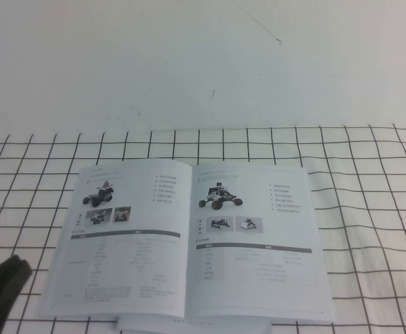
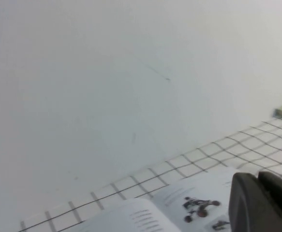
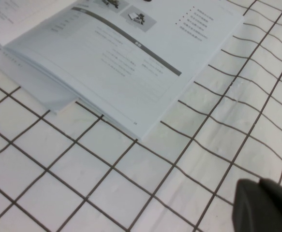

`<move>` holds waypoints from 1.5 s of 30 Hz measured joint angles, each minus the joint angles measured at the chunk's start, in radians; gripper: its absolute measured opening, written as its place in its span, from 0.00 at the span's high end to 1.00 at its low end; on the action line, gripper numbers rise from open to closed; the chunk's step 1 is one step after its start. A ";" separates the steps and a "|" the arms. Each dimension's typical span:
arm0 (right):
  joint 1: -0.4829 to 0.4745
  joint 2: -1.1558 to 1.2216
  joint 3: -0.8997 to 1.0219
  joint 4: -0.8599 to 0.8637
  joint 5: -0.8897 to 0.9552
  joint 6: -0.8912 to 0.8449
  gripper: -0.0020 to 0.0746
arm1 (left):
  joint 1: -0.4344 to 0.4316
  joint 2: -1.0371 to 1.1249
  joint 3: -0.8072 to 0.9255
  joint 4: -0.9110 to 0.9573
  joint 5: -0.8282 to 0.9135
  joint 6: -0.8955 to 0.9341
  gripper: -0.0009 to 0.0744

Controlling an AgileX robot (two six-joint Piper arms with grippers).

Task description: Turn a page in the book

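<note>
The book (image 1: 189,240) lay open on the table (image 1: 370,209), print too tiny to read. Left pincer (image 1: 1,289) sat beside its near-left corner, right pincer (image 3: 264,205) off its right page (image 3: 131,53); couldn't tell either's grip.

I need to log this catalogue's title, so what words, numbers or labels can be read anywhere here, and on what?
None can be read.
The book: bullet lists, grey header bars and tables on both open pages, all too small and blurred.
Left gripper and right gripper: no markings visible.

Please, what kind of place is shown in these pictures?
Probably a lab test bench: an open book lies on a grid-patterned tablecloth before a bare white wall. The left end effector sits near-left; the right end effector hovers beside the book.
</note>
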 joint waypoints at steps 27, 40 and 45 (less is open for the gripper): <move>0.000 0.000 0.000 0.001 0.002 0.002 0.98 | 0.374 -0.239 0.255 1.073 0.151 -1.314 0.99; 0.000 0.000 0.000 0.003 0.002 0.002 0.98 | 0.374 -0.241 0.255 1.174 0.191 -1.286 0.99; 0.000 0.000 0.000 0.003 0.002 0.002 0.98 | 0.374 -0.241 0.253 1.167 0.198 -1.253 0.99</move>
